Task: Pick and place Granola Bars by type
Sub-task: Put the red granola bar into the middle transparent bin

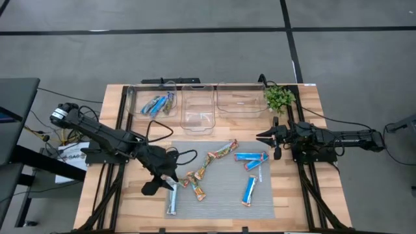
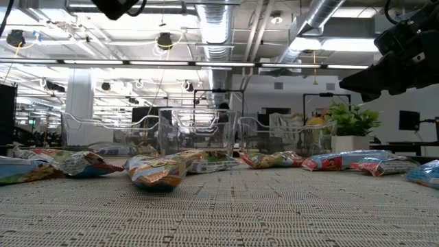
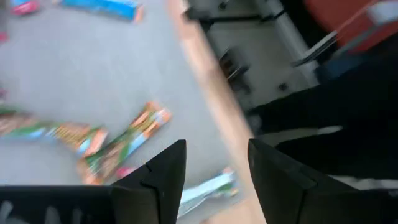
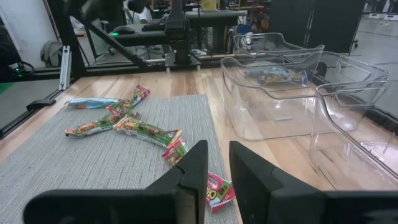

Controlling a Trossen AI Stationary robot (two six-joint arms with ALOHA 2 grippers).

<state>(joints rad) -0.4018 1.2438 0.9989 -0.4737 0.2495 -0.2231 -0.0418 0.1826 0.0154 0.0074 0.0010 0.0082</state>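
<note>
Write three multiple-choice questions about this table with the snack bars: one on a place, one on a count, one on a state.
1. Where do the sorted bars lie?
A. in the left bin
B. in the middle bin
C. in the right bin

2. How many clear bins stand along the far edge of the table?
A. two
B. three
C. four

3. How is the left gripper?
A. shut on a bar
B. open, holding nothing
C. out of sight

Answers:
1. A: the high view shows bars only in the left bin; the middle bin and the right bin hold none.
2. B: three bins stand side by side, next to the small plant.
3. B: in the left wrist view its fingers stand apart with nothing between them, above the grey mat.
</note>
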